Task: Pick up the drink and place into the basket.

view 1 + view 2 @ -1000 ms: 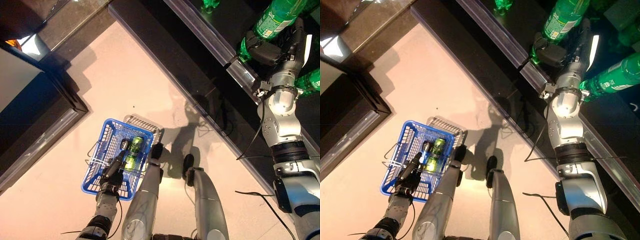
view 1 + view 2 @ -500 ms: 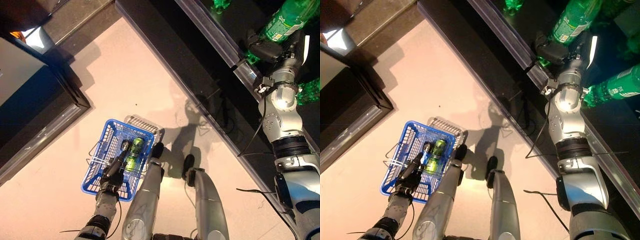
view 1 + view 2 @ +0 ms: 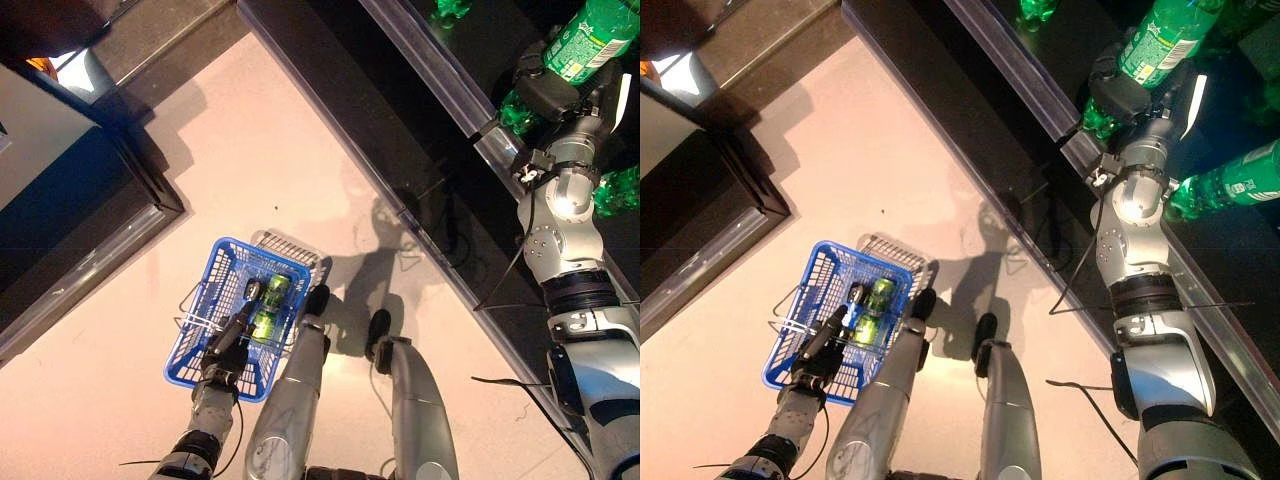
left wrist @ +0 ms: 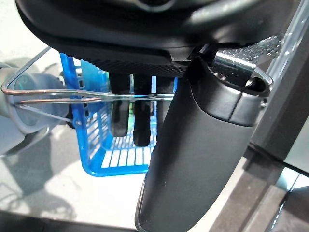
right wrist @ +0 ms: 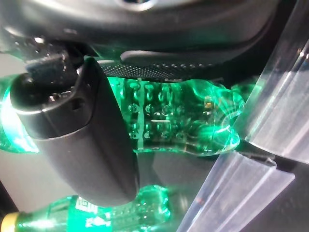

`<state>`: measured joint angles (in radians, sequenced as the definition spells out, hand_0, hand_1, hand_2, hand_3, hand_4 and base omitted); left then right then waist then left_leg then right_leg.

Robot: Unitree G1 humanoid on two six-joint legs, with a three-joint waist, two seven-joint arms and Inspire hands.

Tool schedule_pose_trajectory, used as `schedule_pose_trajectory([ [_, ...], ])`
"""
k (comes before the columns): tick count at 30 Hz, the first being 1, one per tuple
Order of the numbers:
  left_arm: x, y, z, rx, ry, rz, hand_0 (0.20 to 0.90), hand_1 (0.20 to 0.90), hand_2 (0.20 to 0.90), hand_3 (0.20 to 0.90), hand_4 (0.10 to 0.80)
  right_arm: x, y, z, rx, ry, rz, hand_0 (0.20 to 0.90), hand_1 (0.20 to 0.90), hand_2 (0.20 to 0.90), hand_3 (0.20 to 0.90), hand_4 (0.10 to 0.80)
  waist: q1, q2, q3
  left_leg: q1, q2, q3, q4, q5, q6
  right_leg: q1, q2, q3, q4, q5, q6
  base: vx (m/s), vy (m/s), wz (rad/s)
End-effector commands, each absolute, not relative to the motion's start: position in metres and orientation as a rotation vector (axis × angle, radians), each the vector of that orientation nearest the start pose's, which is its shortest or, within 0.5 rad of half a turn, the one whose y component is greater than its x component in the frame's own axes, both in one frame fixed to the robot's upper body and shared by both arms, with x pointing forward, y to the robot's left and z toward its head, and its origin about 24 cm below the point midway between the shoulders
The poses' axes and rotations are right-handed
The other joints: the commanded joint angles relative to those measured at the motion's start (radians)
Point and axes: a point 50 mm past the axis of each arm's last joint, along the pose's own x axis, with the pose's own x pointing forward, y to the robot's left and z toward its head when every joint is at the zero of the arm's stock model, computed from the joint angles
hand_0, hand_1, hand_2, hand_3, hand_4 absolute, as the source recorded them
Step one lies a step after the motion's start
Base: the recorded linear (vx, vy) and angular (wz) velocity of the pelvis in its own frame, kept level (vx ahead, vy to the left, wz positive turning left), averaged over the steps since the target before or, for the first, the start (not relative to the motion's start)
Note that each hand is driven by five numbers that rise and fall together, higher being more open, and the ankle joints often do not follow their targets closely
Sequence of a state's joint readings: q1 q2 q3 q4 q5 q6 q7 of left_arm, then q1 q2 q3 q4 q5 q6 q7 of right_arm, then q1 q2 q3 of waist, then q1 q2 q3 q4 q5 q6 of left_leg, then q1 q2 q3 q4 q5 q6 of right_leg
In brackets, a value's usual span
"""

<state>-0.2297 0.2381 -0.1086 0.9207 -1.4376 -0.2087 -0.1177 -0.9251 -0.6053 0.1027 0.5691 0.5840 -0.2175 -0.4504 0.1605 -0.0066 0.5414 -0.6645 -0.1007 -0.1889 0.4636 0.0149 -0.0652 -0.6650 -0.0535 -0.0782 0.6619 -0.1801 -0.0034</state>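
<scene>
My right hand (image 3: 548, 92) reaches onto the dark shelf at the upper right and is shut on a green drink bottle (image 3: 588, 30) that lies tilted there. In the right wrist view the thumb (image 5: 77, 130) lies across the bottle's dimpled green body (image 5: 174, 121). My left hand (image 3: 228, 345) is shut on the thin wire handles (image 4: 58, 94) of the blue basket (image 3: 200, 330), which hangs low at the left above the floor. Green drinks (image 3: 268, 305) lie inside the basket.
More green bottles lie on the shelf, one beside my right wrist (image 3: 1230, 180) and one farther back (image 3: 450, 10). A clear plastic rail (image 3: 440, 75) runs along the shelf's front edge. A dark cabinet (image 3: 60, 200) stands at the left.
The whole picture has shifted a little, so the camera has moved. My right hand has closed on the green bottle at the shelf. The blue basket hangs as before.
</scene>
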Motion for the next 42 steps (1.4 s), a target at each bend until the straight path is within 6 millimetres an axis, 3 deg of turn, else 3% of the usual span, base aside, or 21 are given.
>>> schedule_pose_trajectory([
  [1,0.243,0.267,-0.043,-0.948,0.050,0.397,0.300,0.300,0.300,0.200,0.100,0.323,-0.251,0.365,0.029,-1.102,-0.472,0.300,0.300,0.300,0.200,0.100,0.000,0.024,-0.021,0.074,-0.085,0.110,0.073,-0.140,0.149,0.059,0.072,-0.011,-0.108,0.090,0.007,0.000,0.000,0.00],
  [9,0.244,0.266,-0.041,-0.958,0.031,0.398,0.300,0.300,0.300,0.200,0.100,0.298,-0.232,0.374,-0.125,-1.306,-0.528,0.300,0.300,0.300,0.200,0.100,-0.010,0.019,-0.021,0.074,-0.085,0.112,0.064,-0.134,0.153,0.060,0.074,-0.003,-0.125,0.103,0.012,-0.008,0.002,0.00],
  [15,0.241,0.269,-0.041,-0.962,0.016,0.412,0.300,0.300,0.300,0.200,0.100,0.276,-0.206,0.367,-0.134,-1.407,-0.342,0.300,0.300,0.300,0.200,0.100,-0.029,0.014,-0.021,0.078,-0.085,0.119,0.064,-0.133,0.157,0.062,0.077,0.007,-0.135,0.113,0.019,-0.012,0.002,0.00],
  [25,0.241,0.257,-0.042,-0.991,-0.027,0.393,0.300,0.300,0.300,0.200,0.100,0.271,-0.144,0.312,-0.150,-1.259,0.137,0.300,0.300,0.300,0.200,0.100,-0.061,0.010,-0.021,0.139,-0.083,0.144,0.038,-0.126,0.157,0.116,0.081,0.038,-0.177,0.129,0.027,-0.014,0.026,-0.02],
  [31,0.244,0.253,-0.036,-0.995,-0.080,0.369,0.300,0.300,0.300,0.200,0.100,0.273,-0.122,0.279,-0.106,-1.100,0.347,0.300,0.300,0.300,0.200,0.100,-0.076,0.001,-0.036,0.189,-0.078,0.157,0.017,-0.120,0.156,0.161,0.076,0.045,-0.210,0.147,0.033,0.017,0.014,-0.05],
  [32,0.249,0.250,-0.030,-0.999,-0.111,0.349,0.300,0.300,0.300,0.200,0.100,0.273,-0.113,0.266,-0.097,-1.042,0.419,0.300,0.300,0.300,0.200,0.100,-0.081,-0.002,-0.044,0.205,-0.077,0.161,0.010,-0.116,0.155,0.176,0.076,0.049,-0.219,0.152,0.035,0.043,0.007,-0.08],
  [37,0.263,0.238,-0.008,-0.962,-0.175,0.229,0.300,0.300,0.300,0.200,0.100,0.272,-0.097,0.244,-0.111,-0.933,0.531,0.300,0.300,0.300,0.200,0.100,-0.082,-0.006,-0.052,0.236,-0.075,0.164,-0.005,-0.104,0.152,0.214,0.072,0.054,-0.238,0.161,0.042,0.016,-0.014,-0.05],
  [42,0.274,0.217,0.016,-0.795,-0.203,0.050,0.300,0.300,0.300,0.200,0.100,0.280,-0.090,0.220,-0.111,-0.795,0.552,0.300,0.300,0.300,0.200,0.100,-0.065,-0.005,-0.055,0.276,-0.071,0.160,-0.028,-0.092,0.147,0.266,0.059,0.035,-0.257,0.162,0.048,-0.006,-0.053,0.02],
])
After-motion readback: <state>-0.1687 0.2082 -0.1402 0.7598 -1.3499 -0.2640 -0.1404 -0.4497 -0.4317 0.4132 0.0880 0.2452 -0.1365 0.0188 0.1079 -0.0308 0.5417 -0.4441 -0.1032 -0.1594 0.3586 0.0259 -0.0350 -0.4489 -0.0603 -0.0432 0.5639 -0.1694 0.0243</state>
